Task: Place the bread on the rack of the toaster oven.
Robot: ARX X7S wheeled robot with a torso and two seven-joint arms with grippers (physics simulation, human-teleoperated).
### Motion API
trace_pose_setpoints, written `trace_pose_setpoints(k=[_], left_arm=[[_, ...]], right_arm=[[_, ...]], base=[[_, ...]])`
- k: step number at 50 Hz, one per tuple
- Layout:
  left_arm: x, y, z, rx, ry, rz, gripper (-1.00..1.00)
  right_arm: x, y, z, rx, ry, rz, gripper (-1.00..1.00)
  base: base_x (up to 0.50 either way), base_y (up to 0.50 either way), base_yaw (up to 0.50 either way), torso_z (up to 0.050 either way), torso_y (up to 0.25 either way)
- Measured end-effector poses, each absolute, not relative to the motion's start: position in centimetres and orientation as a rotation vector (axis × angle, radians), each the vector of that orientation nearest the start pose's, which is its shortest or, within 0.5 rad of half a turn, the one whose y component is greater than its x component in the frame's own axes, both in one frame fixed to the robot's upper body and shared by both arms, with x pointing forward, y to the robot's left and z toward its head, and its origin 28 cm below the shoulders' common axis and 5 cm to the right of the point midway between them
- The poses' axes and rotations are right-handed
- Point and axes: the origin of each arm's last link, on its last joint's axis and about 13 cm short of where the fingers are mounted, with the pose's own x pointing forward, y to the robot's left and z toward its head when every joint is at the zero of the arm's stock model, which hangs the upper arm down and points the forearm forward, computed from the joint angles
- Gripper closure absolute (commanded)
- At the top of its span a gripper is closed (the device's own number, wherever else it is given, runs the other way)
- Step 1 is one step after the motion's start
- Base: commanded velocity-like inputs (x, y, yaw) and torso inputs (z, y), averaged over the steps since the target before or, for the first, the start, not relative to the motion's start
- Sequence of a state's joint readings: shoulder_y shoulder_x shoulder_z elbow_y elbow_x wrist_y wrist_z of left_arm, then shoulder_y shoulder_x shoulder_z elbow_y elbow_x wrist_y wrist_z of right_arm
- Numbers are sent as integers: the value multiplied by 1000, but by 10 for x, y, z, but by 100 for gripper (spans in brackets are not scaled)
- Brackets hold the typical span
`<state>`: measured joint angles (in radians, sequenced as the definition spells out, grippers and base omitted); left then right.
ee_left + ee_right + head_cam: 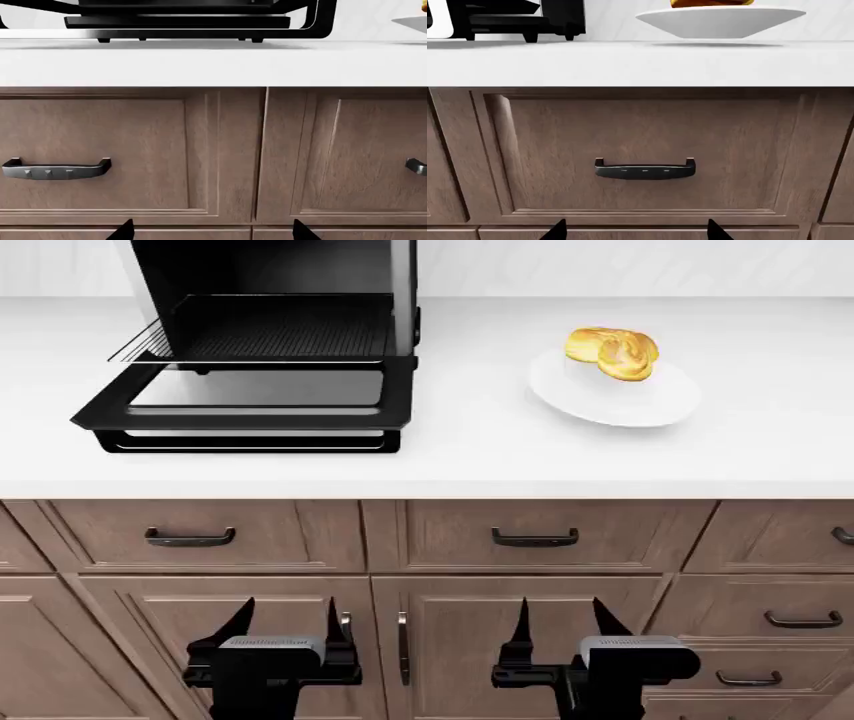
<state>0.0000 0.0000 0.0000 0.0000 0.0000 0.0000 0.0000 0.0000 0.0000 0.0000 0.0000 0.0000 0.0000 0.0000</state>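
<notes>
The golden knotted bread [613, 351] lies on a round white plate [667, 405] on the counter, right of the black toaster oven [274, 280]. The oven's door [254, 395] hangs open and flat, and the dark wire rack [274, 335] is slid partly out over it. My left gripper [287, 625] and right gripper [558, 625] are both open and empty, low in front of the cabinet fronts, well below the counter. The right wrist view shows the plate [720, 22] and a sliver of the bread [710, 3]. The left wrist view shows the oven's door edge [180, 22].
White counter [467, 455] runs across, its front edge above brown wooden drawers and doors with dark bar handles [534, 538]. A drawer handle [644, 170] faces the right gripper; another handle [57, 169] shows in the left wrist view. A white wall stands behind the oven.
</notes>
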Motion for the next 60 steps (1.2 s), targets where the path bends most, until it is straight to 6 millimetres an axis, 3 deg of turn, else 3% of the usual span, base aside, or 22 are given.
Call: trace_pose_setpoints(k=[20, 60], left_arm=[[207, 207, 10, -7, 19, -7, -100], [207, 206, 10, -8, 24, -16, -100]], right_arm=[[209, -96, 16, 2, -3, -22, -100], [211, -96, 13, -7, 2, -22, -100]], base=[[12, 0, 0, 0, 0], [169, 0, 0, 0, 0]])
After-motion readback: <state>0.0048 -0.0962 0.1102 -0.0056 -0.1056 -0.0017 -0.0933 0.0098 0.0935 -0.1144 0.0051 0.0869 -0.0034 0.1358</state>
